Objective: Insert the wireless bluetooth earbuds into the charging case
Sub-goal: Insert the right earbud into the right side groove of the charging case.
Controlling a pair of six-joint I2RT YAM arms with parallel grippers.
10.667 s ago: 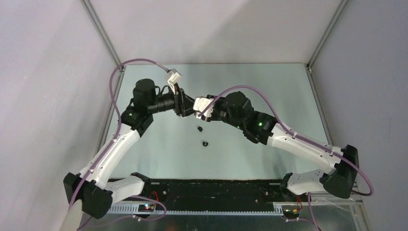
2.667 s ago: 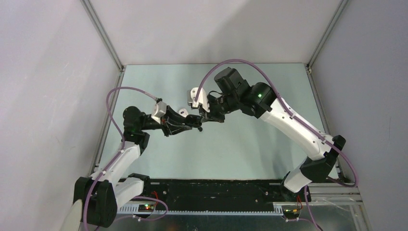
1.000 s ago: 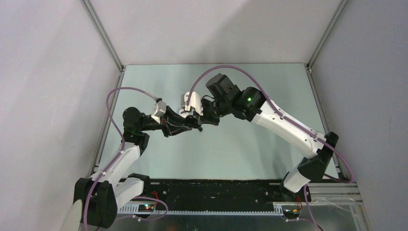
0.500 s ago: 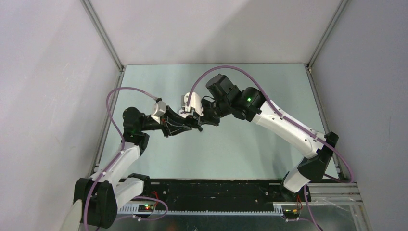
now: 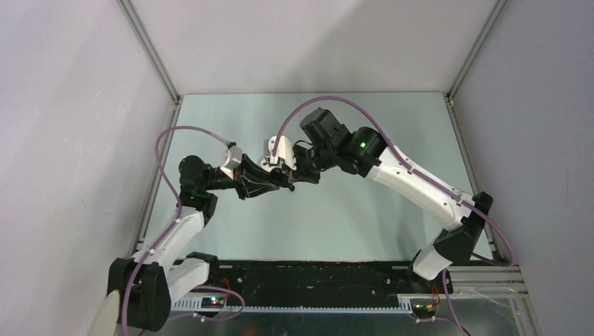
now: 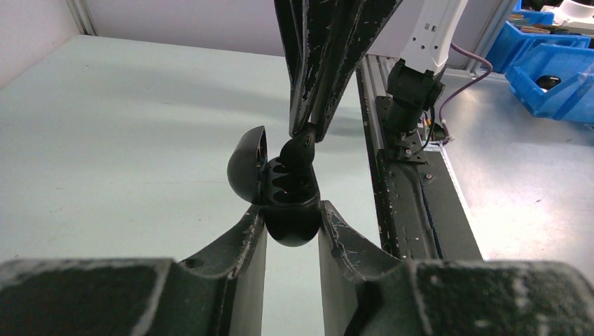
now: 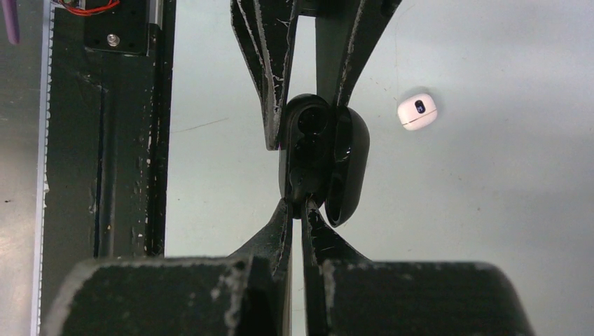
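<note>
Just under the pinched tips of the right gripper (image 6: 306, 130), the black earbud (image 6: 297, 150) it's holding sits right at the socket mouth of the open charging case (image 6: 284, 185), clamped sideways in the left gripper (image 6: 292, 209).

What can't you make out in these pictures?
Top view: the black charging case and black earbud are hidden between the left gripper and right gripper.
Left wrist: the case's sockets are too dark to tell if one is filled.
Right wrist: the white rounded object is too small to identify.

Blue bins (image 6: 560, 91) stand beyond the pale green table (image 6: 105, 140).
</note>
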